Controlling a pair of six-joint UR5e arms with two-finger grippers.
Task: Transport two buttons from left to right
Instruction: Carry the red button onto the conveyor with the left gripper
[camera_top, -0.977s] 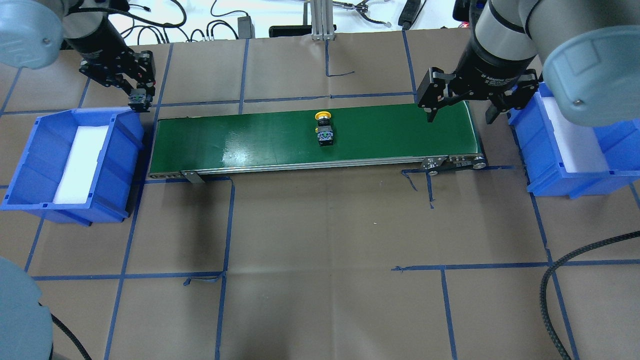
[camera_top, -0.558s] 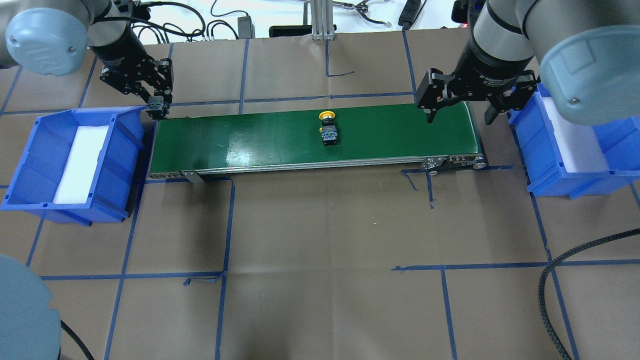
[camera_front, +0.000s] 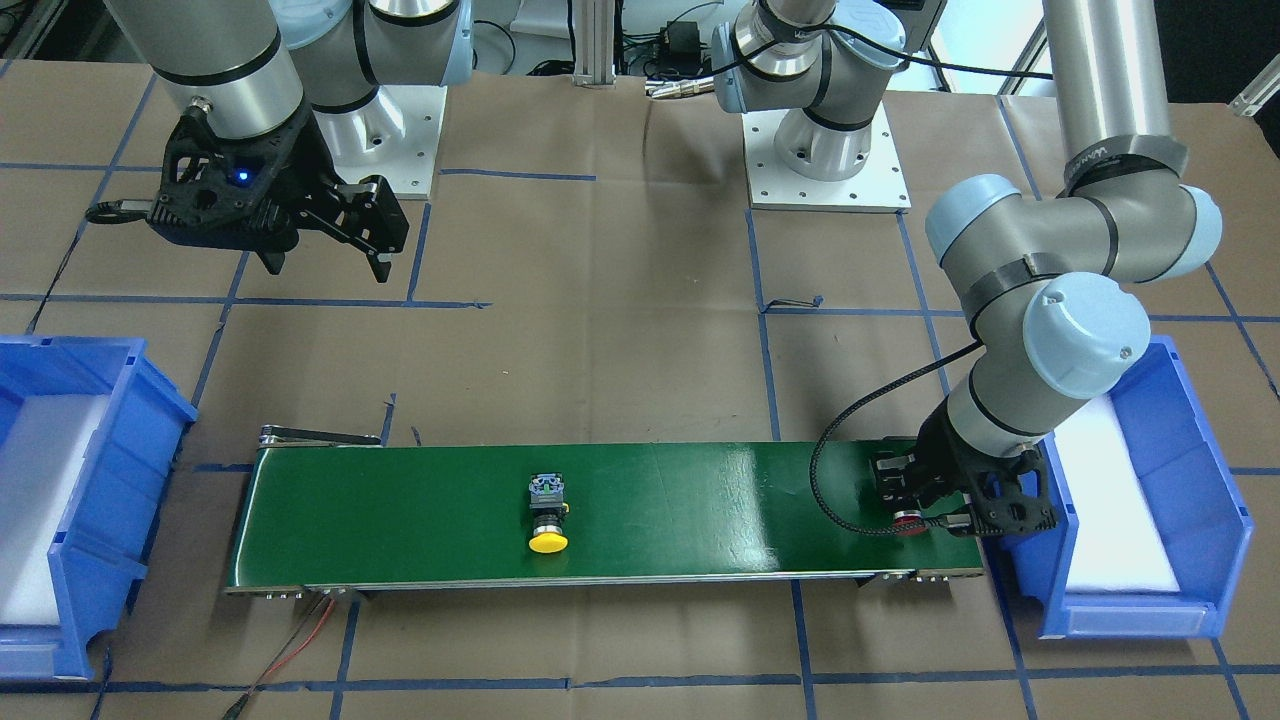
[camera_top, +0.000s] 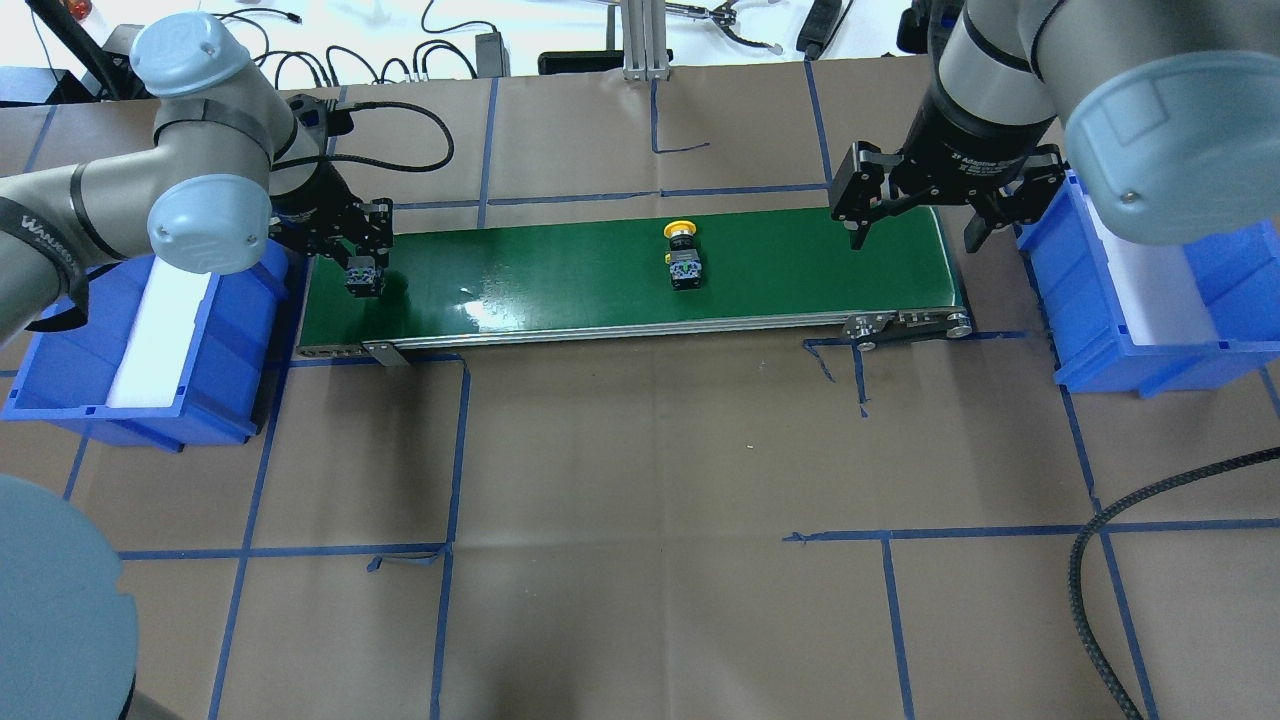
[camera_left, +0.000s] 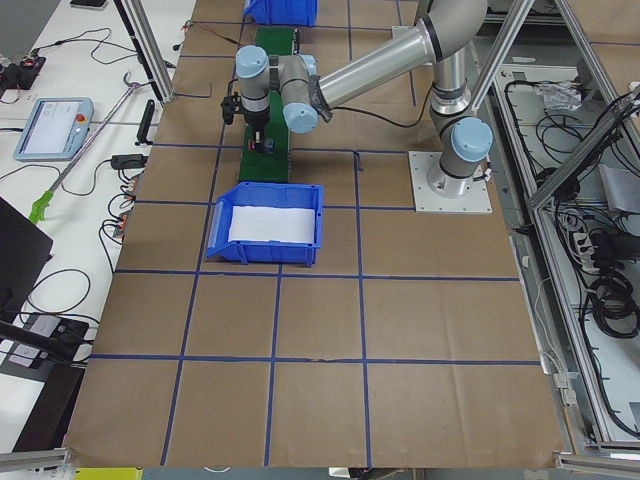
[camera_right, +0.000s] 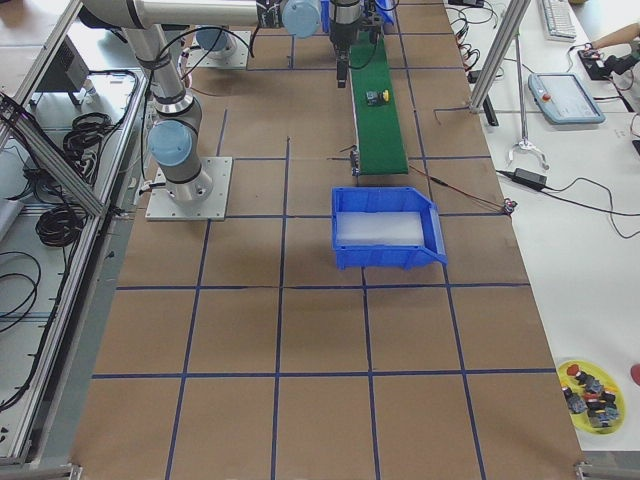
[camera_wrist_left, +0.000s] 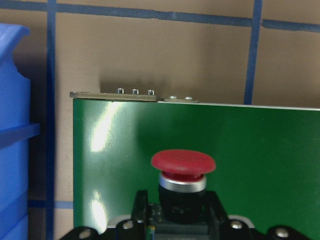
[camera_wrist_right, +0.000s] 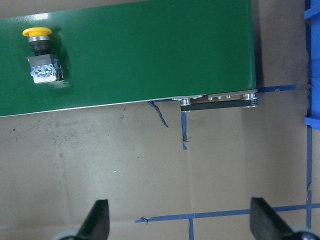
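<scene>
In the overhead view, clenched on the red button (camera_wrist_left: 183, 162): jaws of the left gripper (camera_top: 364, 278), low over the green belt (camera_top: 560, 270) just inside its left end, close beside the left blue bin (camera_top: 60, 330). Contact with the belt: cannot tell. Mid-belt, free, with open green on both sides: the yellow button (camera_top: 683, 258). Over the bare table in front of the belt's right end, near the right blue bin (camera_top: 1110, 365): the right gripper (camera_top: 915, 238), jaws spread wide, grasping nothing. Since 1 s ago: shift of the left gripper from beyond the belt's upper-left corner to over it; drift of the yellow button rightward.
</scene>
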